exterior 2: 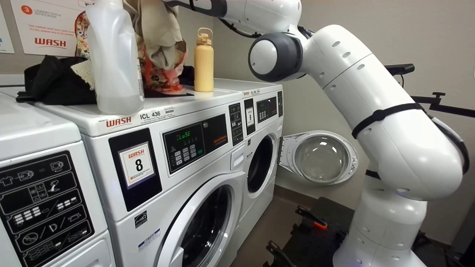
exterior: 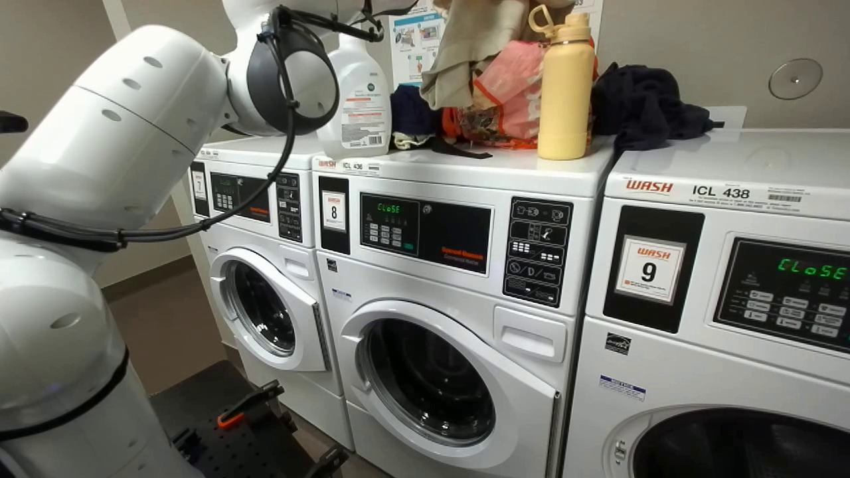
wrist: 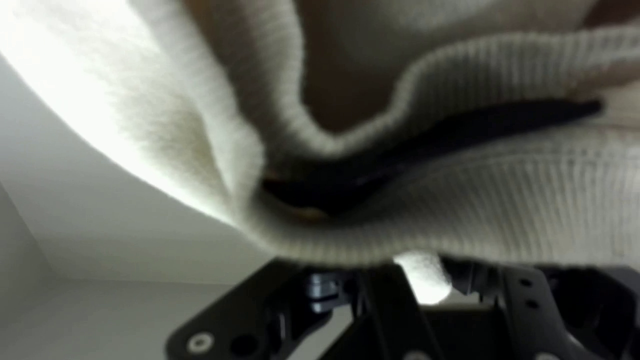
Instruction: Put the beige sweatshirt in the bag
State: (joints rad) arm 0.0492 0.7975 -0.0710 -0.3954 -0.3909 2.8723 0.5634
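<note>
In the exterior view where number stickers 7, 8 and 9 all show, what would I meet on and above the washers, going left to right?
White jug → beige sweatshirt → yellow bottle → dark clothing → round wall disc. I've left out whatever overlaps.

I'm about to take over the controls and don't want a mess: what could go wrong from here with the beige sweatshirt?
In an exterior view, the beige sweatshirt hangs partly in front of the bag, so it may slide down outside instead of going in.
The yellow bottle stands near the bag, so a swing of the sweatshirt might tip it.
In the wrist view, the sweatshirt hides the tips of the pincer, so a weak grip could go unnoticed.
</note>
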